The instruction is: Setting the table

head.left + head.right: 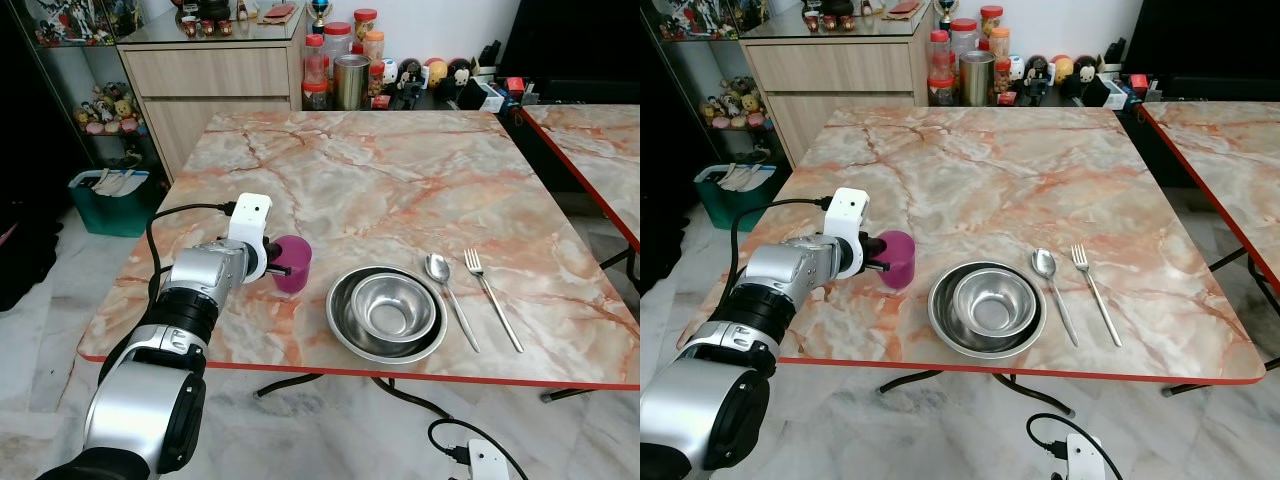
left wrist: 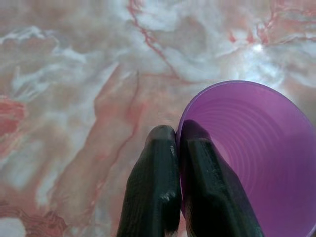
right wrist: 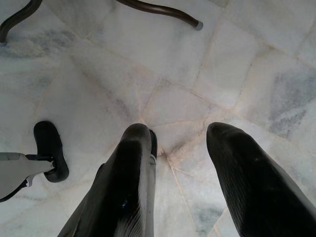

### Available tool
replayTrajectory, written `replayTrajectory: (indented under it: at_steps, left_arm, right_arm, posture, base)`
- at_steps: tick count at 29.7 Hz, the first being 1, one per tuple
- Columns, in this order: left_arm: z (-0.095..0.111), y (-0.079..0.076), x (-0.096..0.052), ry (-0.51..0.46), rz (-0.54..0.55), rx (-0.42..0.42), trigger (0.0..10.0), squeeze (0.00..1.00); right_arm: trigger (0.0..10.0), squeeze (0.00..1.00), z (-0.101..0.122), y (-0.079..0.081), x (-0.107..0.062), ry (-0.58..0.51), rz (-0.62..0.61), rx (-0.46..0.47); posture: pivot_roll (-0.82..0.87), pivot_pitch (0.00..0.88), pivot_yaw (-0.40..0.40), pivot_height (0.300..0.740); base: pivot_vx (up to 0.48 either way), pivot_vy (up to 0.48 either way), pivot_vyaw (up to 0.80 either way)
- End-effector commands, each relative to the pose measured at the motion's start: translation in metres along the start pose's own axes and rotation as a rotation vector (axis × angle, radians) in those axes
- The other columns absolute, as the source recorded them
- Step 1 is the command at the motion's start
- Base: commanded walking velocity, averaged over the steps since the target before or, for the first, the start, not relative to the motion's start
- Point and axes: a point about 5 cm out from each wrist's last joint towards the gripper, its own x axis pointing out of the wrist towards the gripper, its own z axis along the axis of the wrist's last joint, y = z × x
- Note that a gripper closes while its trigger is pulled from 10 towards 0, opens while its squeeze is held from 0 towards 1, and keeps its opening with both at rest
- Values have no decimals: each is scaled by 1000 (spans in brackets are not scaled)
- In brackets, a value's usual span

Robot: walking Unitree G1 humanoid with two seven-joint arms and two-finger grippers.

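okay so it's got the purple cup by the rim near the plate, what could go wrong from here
1. The left gripper pinches only the thin rim of the purple plastic cup, one finger inside and one outside, so the cup could slip or tilt.
2. The cup stands close to the stainless steel bowl and steel plate; a sideways move might knock them.
3. It sits toward the marble table's red front edge, so a nudge could send it off.
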Motion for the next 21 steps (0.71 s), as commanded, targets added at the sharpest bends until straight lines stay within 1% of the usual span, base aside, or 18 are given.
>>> replayTrajectory:
  at_steps: [1, 5, 6, 16, 17, 18, 21]
  left_arm:
    - [0, 2, -2, 0, 5, 9, 10000, 933]
    - [0, 1, -2, -1, 2, 8, 10000, 953]
    - [0, 1, -2, -2, 1, 10, 10000, 1000]
    - [2, 0, -2, -14, 4, 13, 10000, 1000]
    - [2, 1, -2, -17, 7, 15, 10000, 725]
    - [3, 2, -3, -32, 23, 20, 10000, 0]
    - [7, 4, -3, -56, 43, 21, 10000, 0]
  right_arm:
    - [10000, 0, 2, 1, 0, -1, 0, 14]
    - [10000, 0, 2, 1, 0, -1, 0, 13]
    - [10000, 0, 2, 1, 0, -1, 0, 12]
    - [10000, 0, 2, 0, 0, -1, 0, 12]
    - [10000, 0, 2, 0, 0, -1, 0, 11]
    - [10000, 0, 2, 0, 0, -1, 0, 11]
    - [10000, 0, 2, 0, 0, -1, 0, 10]
  posture:
    - [68, 0, 33, 740]
    - [70, 0, 32, 740]
    - [70, 0, 32, 740]
    - [68, 0, 31, 740]
    - [68, 0, 31, 740]
    - [69, 0, 30, 740]
    - [70, 0, 29, 740]
  base:
    - [0, 0, 0]
    - [0, 0, 0]
    - [0, 0, 0]
    - [0, 0, 0]
    - [0, 0, 0]
    - [0, 0, 0]
    - [0, 0, 0]
